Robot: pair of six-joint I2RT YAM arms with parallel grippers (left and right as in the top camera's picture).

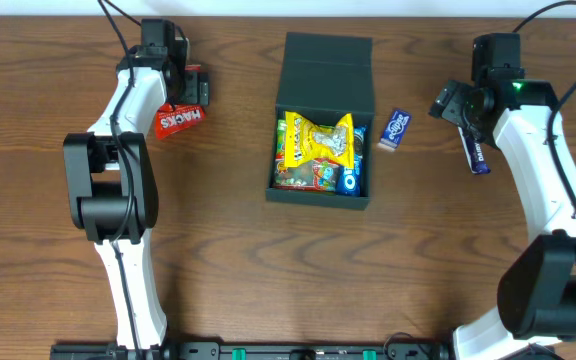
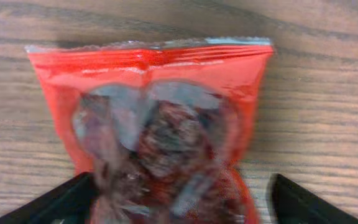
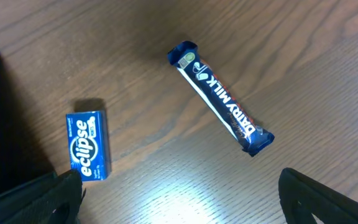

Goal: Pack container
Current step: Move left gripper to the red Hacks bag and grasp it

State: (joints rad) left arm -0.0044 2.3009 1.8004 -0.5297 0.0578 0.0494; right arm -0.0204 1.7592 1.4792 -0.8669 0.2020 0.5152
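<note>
- The container (image 1: pixel 318 198), a dark teal matte square box, is sitting at the middle of the desk (image 1: pixel 268 270), its flap lid (image 1: pixel 328 70) standing open on the far side
- A crinkled yellow packet (image 1: pixel 320 140) is lying on top of other glossy snacks inside it
- The left claw (image 2: pixel 179 202) is standing wide around the lower end of a shiny red packet (image 2: pixel 148 81) with a clear window, well left of the container
- The right claw (image 3: pixel 179 196) is hovering wide, gripping nothing, near a slim blue chocolate bar (image 3: pixel 219 96) and a small flat blue mint box (image 3: pixel 87 146)
- The desk is showing brown wood grain, with a pale glare patch lying between the right claw's fingers
</note>
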